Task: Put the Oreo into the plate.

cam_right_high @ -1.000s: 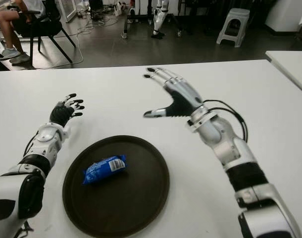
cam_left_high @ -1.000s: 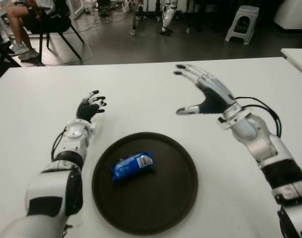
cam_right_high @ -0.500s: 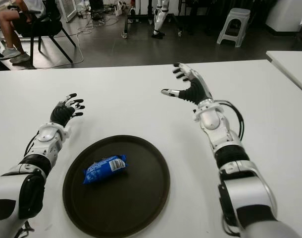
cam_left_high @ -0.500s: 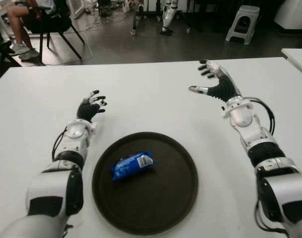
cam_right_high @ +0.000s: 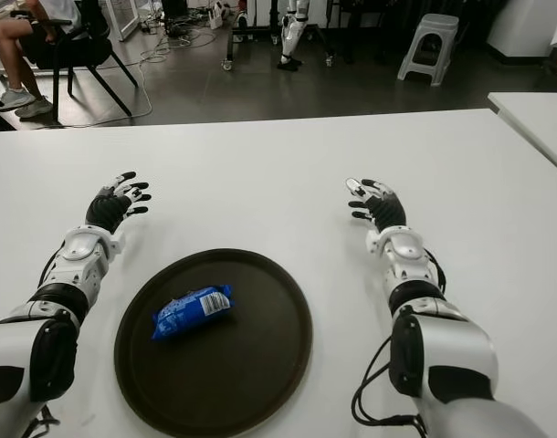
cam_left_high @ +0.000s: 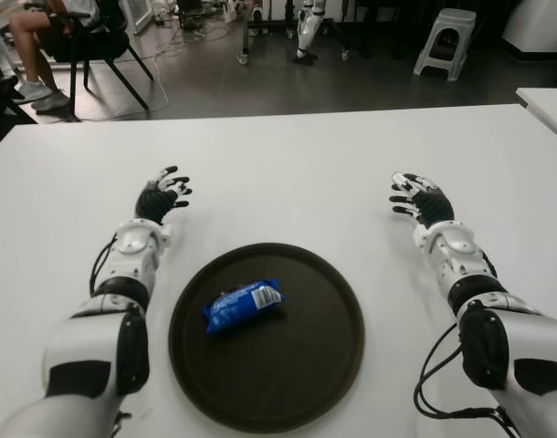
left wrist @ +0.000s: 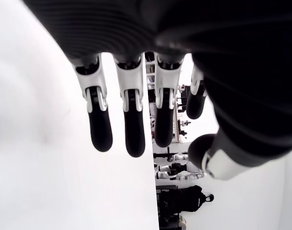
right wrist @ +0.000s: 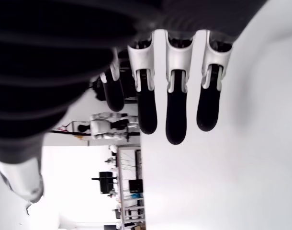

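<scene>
The Oreo lies in the plate at lower centre; left hand and right hand, fingers spread and empty, need only keep clear.

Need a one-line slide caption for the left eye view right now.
Oreo pack lies in the dark plate; left hand and right hand open on either side, holding nothing.

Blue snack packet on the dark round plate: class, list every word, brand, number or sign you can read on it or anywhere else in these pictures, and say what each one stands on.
Blue snack packet on the dark round plate: white markings show on its wrapper, but they are too blurred to read; no brand name can be made out.
White table: no text.
Left hand and right hand: no readable labels.
Nothing legible in the room behind.
</scene>
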Robot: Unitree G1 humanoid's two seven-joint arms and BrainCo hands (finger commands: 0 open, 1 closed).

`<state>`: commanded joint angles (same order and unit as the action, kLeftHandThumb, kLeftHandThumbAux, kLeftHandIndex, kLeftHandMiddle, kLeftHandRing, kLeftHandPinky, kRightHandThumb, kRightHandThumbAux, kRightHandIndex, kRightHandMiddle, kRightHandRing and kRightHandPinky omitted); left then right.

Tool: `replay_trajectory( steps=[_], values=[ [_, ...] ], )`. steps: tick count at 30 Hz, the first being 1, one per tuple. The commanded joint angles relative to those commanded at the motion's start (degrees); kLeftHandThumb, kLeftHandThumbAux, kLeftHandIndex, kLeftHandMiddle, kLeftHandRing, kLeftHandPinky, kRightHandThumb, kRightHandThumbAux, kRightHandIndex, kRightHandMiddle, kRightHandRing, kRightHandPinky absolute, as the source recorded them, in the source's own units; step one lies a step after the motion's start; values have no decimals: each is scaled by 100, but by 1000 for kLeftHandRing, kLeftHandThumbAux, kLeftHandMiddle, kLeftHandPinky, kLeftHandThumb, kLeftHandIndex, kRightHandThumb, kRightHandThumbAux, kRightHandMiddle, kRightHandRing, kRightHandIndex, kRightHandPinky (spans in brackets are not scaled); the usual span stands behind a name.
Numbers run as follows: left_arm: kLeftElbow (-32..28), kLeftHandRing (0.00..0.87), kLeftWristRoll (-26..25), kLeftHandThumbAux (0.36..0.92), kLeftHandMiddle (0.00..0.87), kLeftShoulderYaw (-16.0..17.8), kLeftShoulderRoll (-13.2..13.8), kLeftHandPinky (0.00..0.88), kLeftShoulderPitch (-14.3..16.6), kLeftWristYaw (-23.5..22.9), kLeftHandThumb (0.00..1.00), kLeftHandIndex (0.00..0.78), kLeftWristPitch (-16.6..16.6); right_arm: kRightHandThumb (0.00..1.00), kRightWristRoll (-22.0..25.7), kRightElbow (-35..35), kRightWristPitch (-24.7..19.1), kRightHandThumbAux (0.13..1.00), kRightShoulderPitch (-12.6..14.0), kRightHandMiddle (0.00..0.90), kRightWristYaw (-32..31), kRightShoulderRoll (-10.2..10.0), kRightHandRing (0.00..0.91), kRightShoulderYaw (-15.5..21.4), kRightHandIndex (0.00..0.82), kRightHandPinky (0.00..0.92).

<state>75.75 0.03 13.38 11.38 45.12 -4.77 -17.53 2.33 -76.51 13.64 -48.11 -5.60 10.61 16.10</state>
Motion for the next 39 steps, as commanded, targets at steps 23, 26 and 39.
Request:
replay_trajectory(
  steps=[23,26,39],
  values=[
    [-12,292,33,618,275,-29,-14,329,-18,10,168,163,-24,51,-535,-89,33,501,171,333,-524,465,358,-450,222,365],
    [-13,294,24,621,274,-22,-17,334,-17,1,174,162,-23,53,-529,-85,20,503,171,335,-517,453,361,-423,224,368],
    [-16,279,23,628,266,-20,-19,317,-17,20,174,166,-28,60,-545,-73,97,486,174,360,-584,432,386,-429,255,384]
  ],
)
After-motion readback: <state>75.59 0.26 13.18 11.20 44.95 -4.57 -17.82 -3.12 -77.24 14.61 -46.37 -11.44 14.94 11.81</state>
